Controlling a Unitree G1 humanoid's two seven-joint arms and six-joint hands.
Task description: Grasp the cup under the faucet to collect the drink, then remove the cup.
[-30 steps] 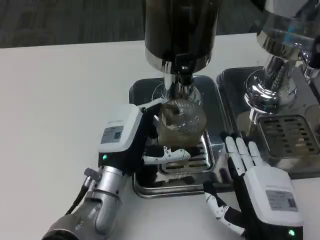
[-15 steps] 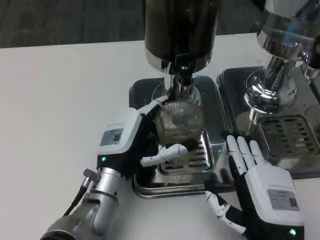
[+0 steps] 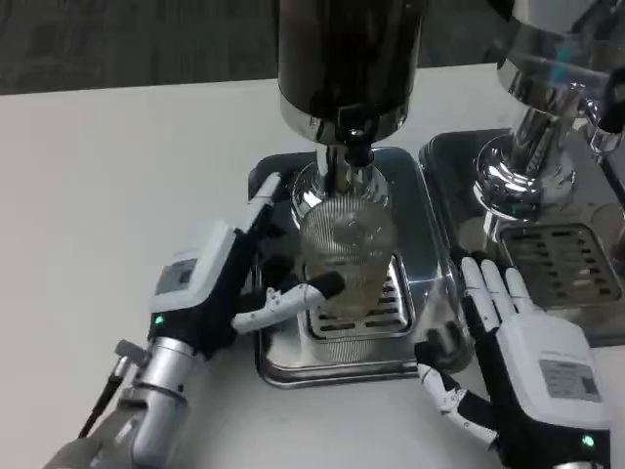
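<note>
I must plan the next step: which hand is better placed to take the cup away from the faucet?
The left hand: its fingers are still near the ribbed cup under the faucet. The right hand rests apart, beside the tray.

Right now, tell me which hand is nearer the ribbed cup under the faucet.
Left. The left hand is beside the cup, fingers open and drawing away from it. The right hand rests apart, at the drip tray's right edge.

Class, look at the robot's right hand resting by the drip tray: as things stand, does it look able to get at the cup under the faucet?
Probably yes. The right hand lies open beside the drip tray, and the cup has its right side bare; the left hand has let go of the cup.
</note>
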